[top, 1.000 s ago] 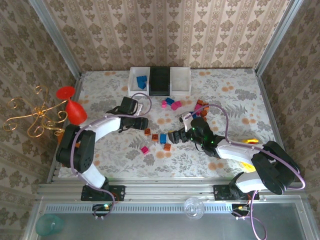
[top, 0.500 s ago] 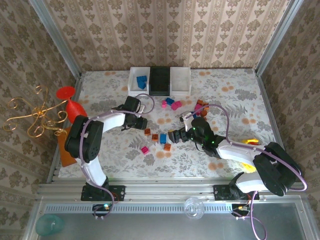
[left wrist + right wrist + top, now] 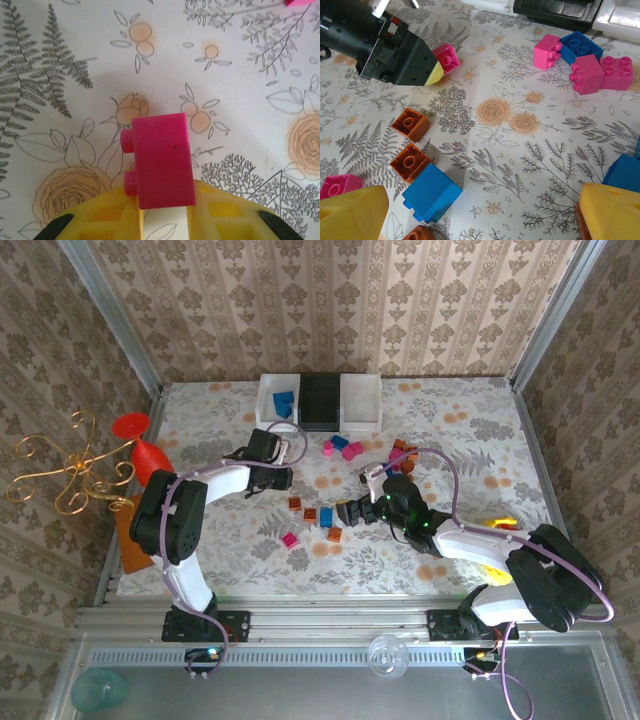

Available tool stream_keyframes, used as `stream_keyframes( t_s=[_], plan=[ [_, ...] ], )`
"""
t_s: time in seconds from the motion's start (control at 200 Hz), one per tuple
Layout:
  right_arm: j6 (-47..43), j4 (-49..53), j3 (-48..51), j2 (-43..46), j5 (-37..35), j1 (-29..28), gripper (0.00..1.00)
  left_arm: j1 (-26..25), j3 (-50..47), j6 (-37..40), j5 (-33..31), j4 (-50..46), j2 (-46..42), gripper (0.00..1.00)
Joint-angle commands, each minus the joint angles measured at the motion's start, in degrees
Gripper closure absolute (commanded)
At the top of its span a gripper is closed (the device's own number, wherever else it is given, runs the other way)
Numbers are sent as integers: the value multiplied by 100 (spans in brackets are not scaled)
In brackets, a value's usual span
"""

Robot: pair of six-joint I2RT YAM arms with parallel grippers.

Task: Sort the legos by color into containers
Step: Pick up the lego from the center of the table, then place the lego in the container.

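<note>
**A:** Since the magenta brick is the one being handled, where does it sit?

**B:** It sits between the yellow tips of the left gripper, whose jaws are clamped on it. In the left wrist view its studs point to the left. It is over the floral cloth, in front of the bins. Whether it touches the cloth, one cannot tell.

**A:** And the bricks nearest to it?

**B:** Two orange-brown bricks lie side by side just beyond it, with a blue brick touching the farther of the pair. Another pink brick lies at the lower left of the right wrist view. Farther off, nearer the bins, pink and magenta bricks cluster around a second blue one.

**A:** What about the bins themselves?

**B:** They stand in a row at the far edge of the cloth. The left white bin holds blue bricks. The black bin is in the middle, with the right white bin beside it.

**A:** And the other arm?

**B:** The right gripper hangs low over the loose bricks. Its jaws are spread wide and grip nothing.
</note>
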State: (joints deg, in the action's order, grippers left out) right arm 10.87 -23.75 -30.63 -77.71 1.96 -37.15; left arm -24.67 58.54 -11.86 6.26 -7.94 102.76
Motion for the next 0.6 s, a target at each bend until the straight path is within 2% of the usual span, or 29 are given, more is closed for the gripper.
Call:
stream_keyframes(
  t_s=[0.0,0.33,0.595],
  plan=[
    [-20,4,13,2,-37,-14,1,26,191,-194,27,228,4,73],
    [-50,52,-13,-46,-99,-12,1,24,697,-159,82,106,124,71],
    [-34,25,-48,-152,-141,-16,1,-5,2356,-151,338,-169,886,71]
  ],
)
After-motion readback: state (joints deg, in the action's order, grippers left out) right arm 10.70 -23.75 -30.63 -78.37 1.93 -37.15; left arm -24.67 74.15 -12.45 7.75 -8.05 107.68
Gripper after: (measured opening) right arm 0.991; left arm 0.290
